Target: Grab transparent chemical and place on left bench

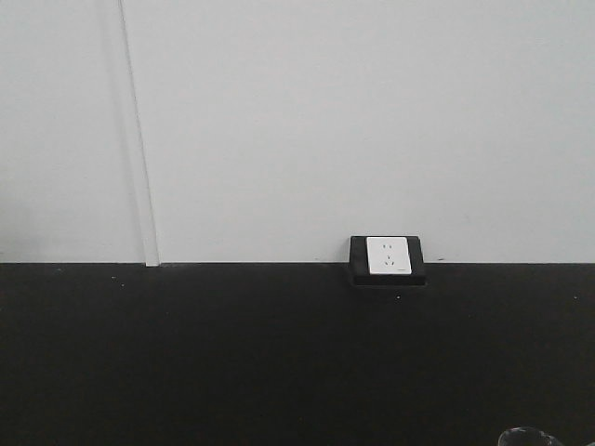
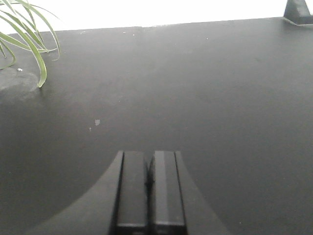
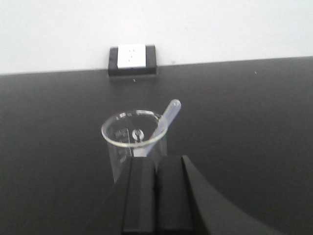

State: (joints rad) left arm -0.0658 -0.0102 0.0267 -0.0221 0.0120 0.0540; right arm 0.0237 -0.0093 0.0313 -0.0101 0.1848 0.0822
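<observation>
The transparent chemical (image 3: 128,142) is a small clear glass beaker standing upright on a black counter (image 3: 244,122). A pale plastic dropper (image 3: 166,120) leans in it. My right gripper (image 3: 156,164) is shut and empty, and its tips are just in front of the beaker's near wall. I cannot tell whether they touch it. The beaker's rim just shows at the bottom right of the front view (image 1: 526,435). My left gripper (image 2: 149,157) is shut and empty, low over the bare black counter (image 2: 205,98). The left bench is out of view.
A white socket in a black box (image 1: 388,258) sits against the white wall behind the counter; it also shows in the right wrist view (image 3: 132,59), and its corner shows in the left wrist view (image 2: 298,12). Green plant leaves (image 2: 29,44) hang over the counter's far left.
</observation>
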